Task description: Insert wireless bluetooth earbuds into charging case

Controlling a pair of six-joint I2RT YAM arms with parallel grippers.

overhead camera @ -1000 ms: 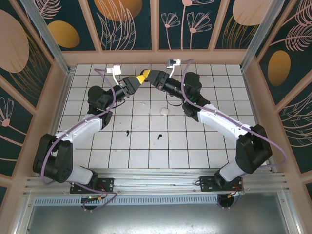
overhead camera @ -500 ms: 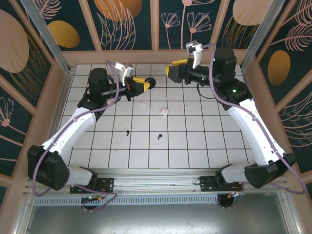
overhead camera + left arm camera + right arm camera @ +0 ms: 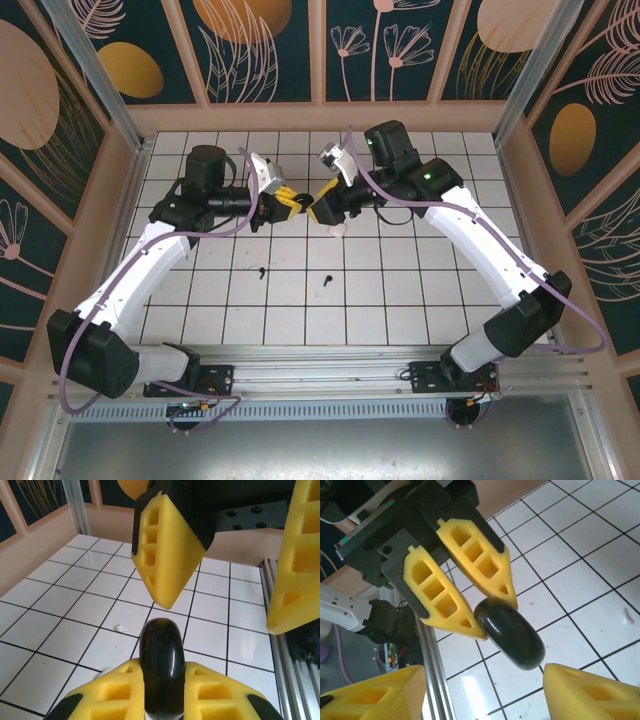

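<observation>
- The left hand [image 3: 290,199] is clamped on the charging case [image 3: 512,632], a glossy black oval pebble. It is held up off the bench [image 3: 420,300], over the far middle tiles.
- The right hand [image 3: 323,209] stands wide. One yellow finger is on each side of the case and neither touches it.
- One earbud [image 3: 262,271] lies on the bench nearer the arm bases, and the second earbud [image 3: 327,280] lies just to its right. Both are well apart from the case.
- A small white lump [image 3: 338,229] sits on the tiles just below the right hand.
- The case looks hard, smooth and slippery, so it is likely to squirt out of a pinch near its rounded ends. The broad flat sides are the safer hold, which is where the left hand has it.
- The lid appears shut, though I cannot make out its seam.
- The earbuds look very light, stiff and easy to flick away. The best hold is probably a gentle pinch across the bud or stem from straight above.
- Half a second ago the hands were well apart, with the right one lifted toward the far wall. It has since swung down and in to meet the case.
- The left hand has kept its grip and shifted slightly nearer.
- The earbuds and the white lump have not moved.
</observation>
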